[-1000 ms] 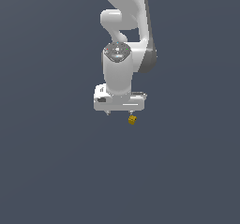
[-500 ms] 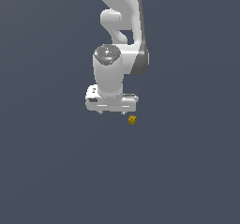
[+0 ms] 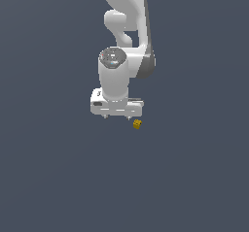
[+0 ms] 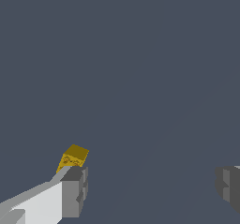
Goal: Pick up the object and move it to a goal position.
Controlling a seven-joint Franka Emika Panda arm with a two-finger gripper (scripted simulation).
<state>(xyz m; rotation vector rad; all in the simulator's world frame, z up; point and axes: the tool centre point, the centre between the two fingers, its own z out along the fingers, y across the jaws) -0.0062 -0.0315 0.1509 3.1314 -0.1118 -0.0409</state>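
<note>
1. The white gripper (image 3: 116,114) hung over a plain dark grey floor (image 3: 194,177), its jaws spread wide and holding nothing, as the wrist view showed with one finger (image 4: 70,190) at one side of the picture and the other (image 4: 228,183) far across it.

2. The object (image 3: 137,124), a tiny yellow-orange block with darker marks, lay on the floor just beside the gripper, off toward the exterior view's right and slightly nearer the camera than the fingertips.

3. In the wrist view the object (image 4: 73,157) sat just past the tip of one finger, outside the gap between the jaws rather than within it.

4. The block looked roughly cube-like, so no long axis was evident; it appeared turned somewhat against the line of the fingers.

5. Judging by this offset, the coming move called for a small sideways shift toward the exterior view's right to centre the gap over the block before any descent; lowering from this spot risked the near finger landing on or nudging it.

6. Nothing else showed on the floor, no edge was in sight, and no goal marker was visible.
</note>
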